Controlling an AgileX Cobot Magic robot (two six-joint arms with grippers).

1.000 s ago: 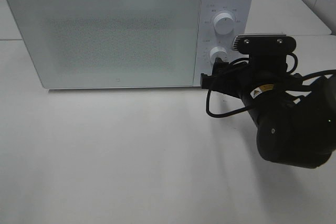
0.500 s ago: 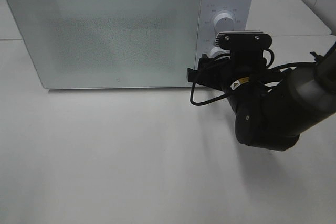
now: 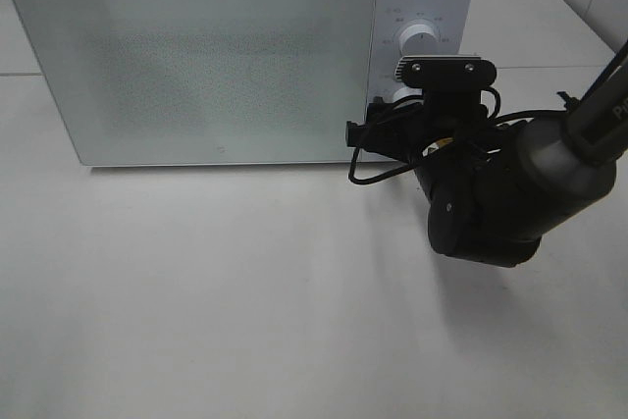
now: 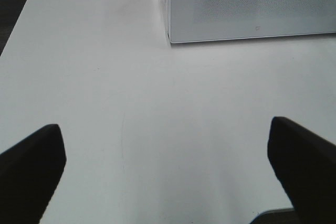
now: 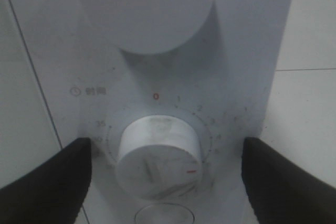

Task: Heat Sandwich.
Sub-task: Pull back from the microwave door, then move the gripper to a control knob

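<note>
Right gripper (image 5: 165,174): fingers (image 5: 47,177) wide, flanking lower knob (image 5: 157,156), no contact visible, nothing held.
Left gripper (image 4: 167,171): fingers (image 4: 304,163) wide, empty, over bare table (image 4: 131,103).
Microwave (image 3: 196,56): door (image 3: 206,7) shut, frosted; contents unreadable.
Sandwich: location cannot be told in any view.
Right wrist view only: knob's red mark turned off 0; upper knob (image 5: 144,9) beside it.
Exterior view: right arm hides lower knob.

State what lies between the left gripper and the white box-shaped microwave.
Only bare white tabletop, shown in the left wrist view.
</note>
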